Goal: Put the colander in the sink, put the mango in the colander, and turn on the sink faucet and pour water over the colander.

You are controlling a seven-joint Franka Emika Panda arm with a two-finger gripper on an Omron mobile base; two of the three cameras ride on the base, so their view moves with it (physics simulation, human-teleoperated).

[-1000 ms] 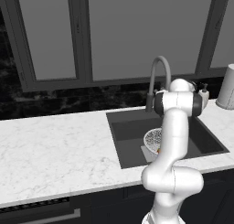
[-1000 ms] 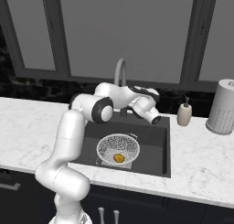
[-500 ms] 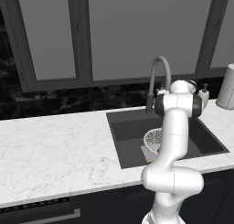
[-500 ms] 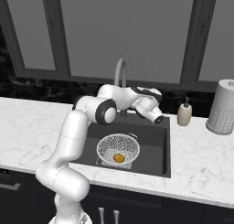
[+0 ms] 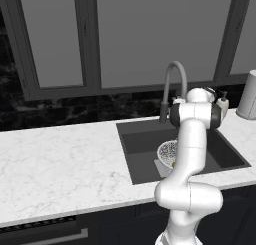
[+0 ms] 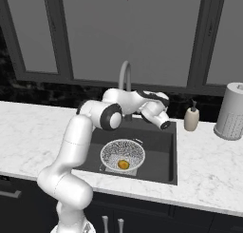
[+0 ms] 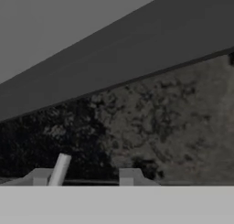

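One wire-mesh colander (image 6: 122, 154) sat in the dark rectangular sink (image 6: 163, 153) (recessed in white marble), with one red-orange mango (image 6: 123, 164) inside it. One gray gooseneck sink faucet (image 6: 125, 80) arched behind. Gripper (image 6: 164, 125) hung over the basin's back right; a thin gray lever (image 7: 60, 169) lay against one fingertip (image 7: 40, 177), but whether it was clamped I couldn't tell. No legible writing.

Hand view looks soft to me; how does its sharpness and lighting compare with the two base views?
Hand view: blurred and dim, the dark speckled wall smeared, a pale lever by the end effector. Left base view: crisp and evenly lit, though the arm hides part of the colander. Right base view: sharp, the mango clear in the colander, no glare on the sink.
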